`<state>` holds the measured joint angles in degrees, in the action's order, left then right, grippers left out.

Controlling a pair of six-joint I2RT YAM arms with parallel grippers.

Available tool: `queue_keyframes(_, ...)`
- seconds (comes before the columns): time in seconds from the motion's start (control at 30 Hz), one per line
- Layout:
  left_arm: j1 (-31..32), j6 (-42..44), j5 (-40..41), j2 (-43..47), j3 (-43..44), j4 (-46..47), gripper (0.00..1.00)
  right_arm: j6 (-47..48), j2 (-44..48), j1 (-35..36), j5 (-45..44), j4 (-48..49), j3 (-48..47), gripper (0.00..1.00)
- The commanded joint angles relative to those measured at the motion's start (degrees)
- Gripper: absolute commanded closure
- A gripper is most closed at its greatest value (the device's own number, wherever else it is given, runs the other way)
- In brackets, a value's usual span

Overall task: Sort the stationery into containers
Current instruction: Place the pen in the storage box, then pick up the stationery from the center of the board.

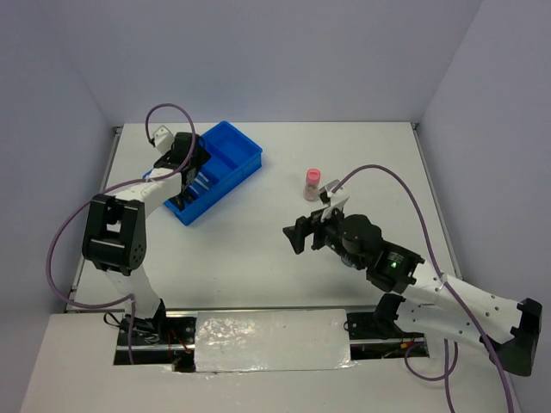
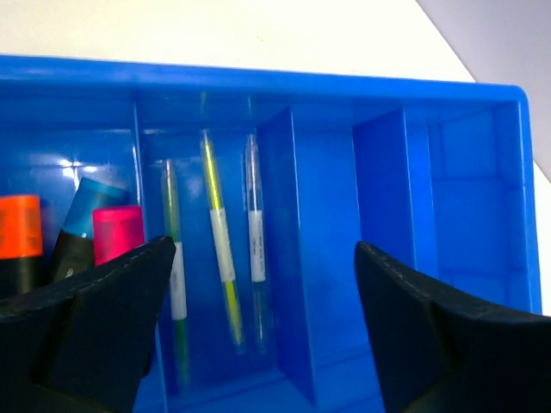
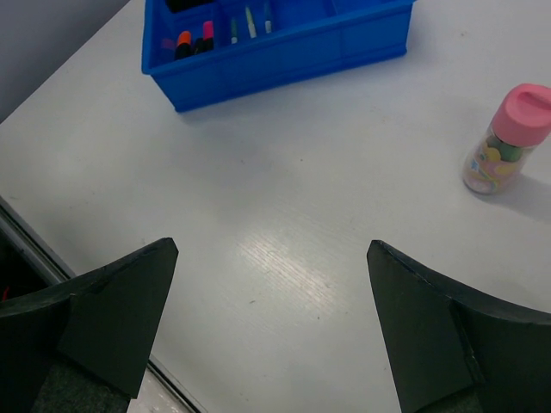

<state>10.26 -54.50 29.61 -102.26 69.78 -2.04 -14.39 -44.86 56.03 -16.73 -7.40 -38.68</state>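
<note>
Obs.: left pincer (image 2: 263,248) hangs over the blue tray (image 1: 237,151), jaws spread, nothing between them. The tray sits far left on the desk (image 1: 258,267). It holds highlighters (image 2: 116,234) with orange, blue and pink caps in one compartment and three thin pens (image 2: 222,249) in the next; the compartments right of those show only blue floor. The pink-capped bottle (image 3: 504,142) stands upright, well apart from the tray, near the right pincer (image 3: 272,249), which is also spread and empty. Judgement: the bottle is light, rigid, smooth-walled and tall for its base, so likely to tip; grip across the clear body under the cap. The desk is white, flat, faintly glossy. Plain pale walls (image 1: 284,52) close three sides.
</note>
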Motion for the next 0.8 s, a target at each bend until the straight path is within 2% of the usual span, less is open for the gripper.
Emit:
queue_keyframes(0.0, -0.33, -0.44, -1.03, 4.86, 2.64, -1.82, 0.01, -0.55, 0.39, -2.58, -1.11, -1.38, -3.68, 0.01)
queue_keyframes(0.2, -0.15, 6.06, -10.34, 15.41, 7.39, -10.77, 0.01, -5.47, -4.08, -11.28, 0.73, -10.7, -6.94, 0.01)
queue_keyframes(0.3, 0.37, 9.84, -16.06, 21.91, 5.38, -13.24, 0.01, -8.01, -4.71, -14.89, 0.21, -14.48, -7.29, 0.0)
queue_keyframes(0.4, 2.3, 13.27, -19.23, 27.89, 3.62, -17.11, 0.01, -9.51, -4.53, -16.74, -1.89, -17.81, -7.03, 0.0)
queue_keyframes(0.53, 9.75, 17.84, -21.16, 34.21, 1.51, -21.86, 0.01, -11.7, -3.57, -21.03, -1.12, -22.65, -5.71, 0.0)
queue_keyframes(0.6, 13.27, 20.82, -23.62, 36.68, -1.47, -20.47, 0.01, -13.99, -2.26, -21.23, -1.2, -23.97, -5.01, 0.01)
queue_keyframes(0.63, 17.21, 22.23, -24.67, 37.21, -2.88, -18.19, 0.01, -14.17, -1.12, -21.31, 1.06, -23.28, -3.35, 0.01)
queue_keyframes(0.67, 18.9, 24.68, -25.38, 37.31, -4.29, -12.69, 0.01, -14.61, 1.85, -21.14, 2.13, -22.93, -2.47, 0.01)
queue_keyframes(0.77, 23.39, 26.55, -29.16, 33.89, -7.2, -4.21, 0.01, -17.06, 7.41, -21.23, 0.83, -25.2, -1.4, 0.01)
